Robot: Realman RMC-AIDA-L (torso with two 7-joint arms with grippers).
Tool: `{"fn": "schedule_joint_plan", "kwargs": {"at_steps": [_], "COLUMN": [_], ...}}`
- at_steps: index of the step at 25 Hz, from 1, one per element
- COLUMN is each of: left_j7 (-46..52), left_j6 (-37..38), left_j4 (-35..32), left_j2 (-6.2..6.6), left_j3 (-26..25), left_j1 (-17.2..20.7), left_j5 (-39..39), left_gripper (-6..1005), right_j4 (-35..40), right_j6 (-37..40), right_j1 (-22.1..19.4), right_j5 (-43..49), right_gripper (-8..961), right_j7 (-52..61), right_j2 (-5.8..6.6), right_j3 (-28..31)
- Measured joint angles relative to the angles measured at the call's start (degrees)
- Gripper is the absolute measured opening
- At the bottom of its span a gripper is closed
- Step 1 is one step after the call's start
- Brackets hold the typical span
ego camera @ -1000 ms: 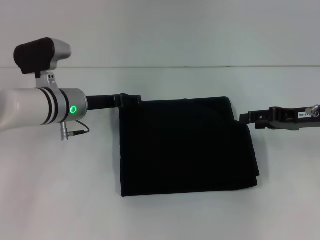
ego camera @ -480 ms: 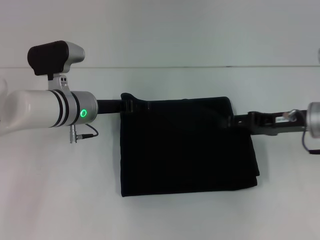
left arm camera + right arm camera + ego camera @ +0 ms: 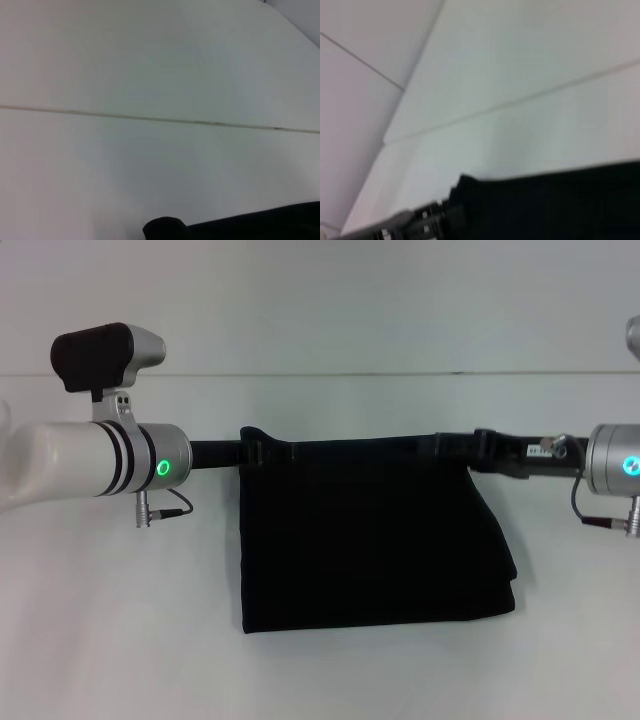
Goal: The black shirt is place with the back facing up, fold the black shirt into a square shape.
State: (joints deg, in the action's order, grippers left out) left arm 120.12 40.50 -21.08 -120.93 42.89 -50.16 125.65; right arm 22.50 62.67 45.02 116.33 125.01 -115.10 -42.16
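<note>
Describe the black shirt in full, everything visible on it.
The black shirt is plain matte soft fabric, already folded into a rough rectangle lying flat on the white table. Layered edges show along its right side. The left gripper meets its far left corner, the right gripper its far right corner.

Plain matte black fabric shirt, unpatterned, on white table; beside it, white arm casings bearing green and blue indicator rings.
</note>
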Motion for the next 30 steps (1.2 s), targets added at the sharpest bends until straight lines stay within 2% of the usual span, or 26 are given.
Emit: {"fn": "schedule_joint_plan", "kwargs": {"at_steps": [6, 11, 14, 17, 20, 25, 30], "left_j7": [-0.07, -0.16, -0.16, -0.15, -0.16, -0.15, -0.21], "left_j6": [-0.31, -0.41, -0.42, -0.36, -0.08, 0.0, 0.01], "left_j4": [-0.02, -0.02, -0.02, -0.25, -1.02, -1.44, -1.5], "left_j2": [0.0, 0.0, 0.0, 0.0, 0.01, 0.11, 0.21], "left_j3": [0.0, -0.23, -0.25, -0.12, -0.06, -0.02, 0.0], "left_j1": [0.15, 0.4, 0.41, 0.42, 0.51, 0.6, 0.78], "left_j5": [0.1, 0.0, -0.12, -0.04, 0.16, 0.19, 0.21], "left_gripper": [950, 950, 951, 951, 951, 951, 951], "right_j4": [-0.03, 0.39, 0.76, 0.76, 0.75, 0.82, 0.23], "right_j6": [-2.99, -4.19, -4.15, -1.7, 1.72, 2.35, 1.58], "right_j1": [-1.13, -2.59, -3.48, -3.82, -3.94, -4.18, -3.82], "right_j5": [-5.7, -6.78, -6.81, -6.55, -6.17, -6.01, -5.1], "right_gripper": [712, 711, 711, 711, 711, 710, 613], "right_j7": [-5.77, -8.76, -9.47, -9.33, -9.5, -9.4, -8.76], "right_j2": [-0.67, -0.72, -0.1, 1.44, 2.21, 2.3, 1.88], "right_j3": [0.05, 1.39, 2.79, 2.39, 1.51, 1.3, 0.93]}}
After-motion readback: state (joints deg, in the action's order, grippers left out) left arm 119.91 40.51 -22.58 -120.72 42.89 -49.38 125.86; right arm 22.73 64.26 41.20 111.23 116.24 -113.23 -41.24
